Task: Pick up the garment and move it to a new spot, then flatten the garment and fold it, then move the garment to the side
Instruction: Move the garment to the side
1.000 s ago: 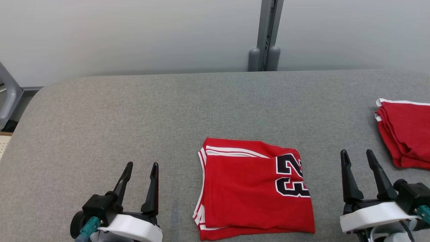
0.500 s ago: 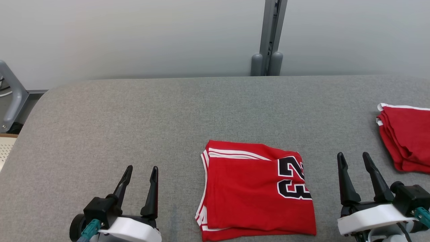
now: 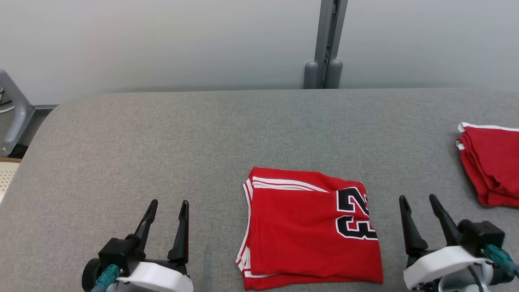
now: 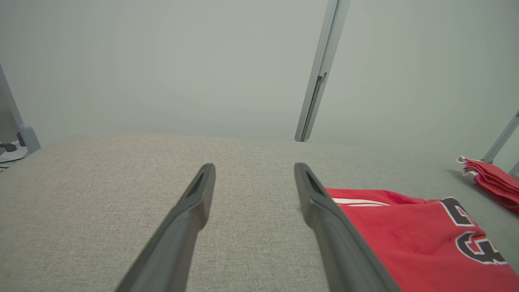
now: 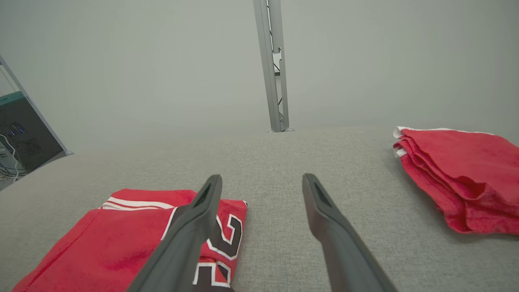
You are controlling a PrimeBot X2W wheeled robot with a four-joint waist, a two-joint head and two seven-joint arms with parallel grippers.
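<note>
Red garment [image 3: 312, 231]: folded into a flat, near-square packet on the grey cloth-covered worktop [image 3: 162, 134], close to the robot's edge and about midway across.
Garment against the tools: it lies between the two and touches neither. Bare worktop shows on both sides, a wider strip towards the left tool [image 3: 169, 202] and a narrower one towards the right tool [image 3: 417, 197].
Left tool: fingers spread with nothing between them, pointing away from the robot over the worktop.
Right tool: fingers spread the same way and empty, tips level with the garment's far half.
Lie of the garment: a touch wider than deep, so its long axis runs from the robot's left to right, though only just. Its edges sit nearly square to the worktop's front.
Number: a black 23 outlined in white on the garment's right half, lying on its side, the 2 farther from the robot and the 3 nearer.
Trim: white stripes run along the far edge and down the left edge, and stacked layers show at the near left corner.
Surface: mostly smooth, with a soft ridge by the far right corner.
Elsewhere: a second red pile [image 3: 492, 162] sits at the worktop's right edge, well apart from the garment, and a grey post [image 3: 327, 40] stands behind the worktop.
</note>
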